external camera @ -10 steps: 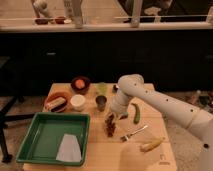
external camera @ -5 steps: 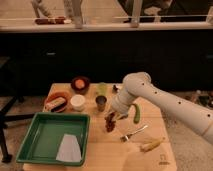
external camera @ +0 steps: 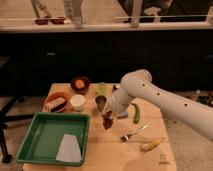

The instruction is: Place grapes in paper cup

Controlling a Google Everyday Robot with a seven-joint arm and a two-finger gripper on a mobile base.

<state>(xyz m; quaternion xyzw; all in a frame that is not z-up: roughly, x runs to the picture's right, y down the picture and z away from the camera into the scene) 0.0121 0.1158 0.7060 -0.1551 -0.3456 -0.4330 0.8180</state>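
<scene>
The end effector (external camera: 110,114) is found over the middle of the tabletop (external camera: 102,156), at the end of the white arm (external camera: 165,102) that reaches in from the right. Its fingers are closed, and the grapes (external camera: 107,120) are seen directly beneath them, touching the tips; the bunch is judged to be gripped by its upper end. Whether the lower end of the bunch is clear of the tabletop cannot be told. The paper cup (external camera: 77,102) stands upright to the left of the grapes, near but apart from them, with nothing seen in it. A dark metal cup (external camera: 100,103) stands between the paper cup and the end effector, and a pale green cup (external camera: 102,89) is set just beyond it on the far side. A green chili (external camera: 136,113) lies just to the right of the end effector; a fork (external camera: 133,133) and a banana (external camera: 151,145) lie nearer, on the right. A green tray (external camera: 30,145) occupies the near left. The step in hand is judged to be the pick-up, with the transfer not yet made. The next move calls for a lift high enough to clear the dark metal cup, a carry to the left until the bunch hangs over the paper cup's rim, and a release only once it is centred there, since a long bunch could catch the rim and tip the cup.
</scene>
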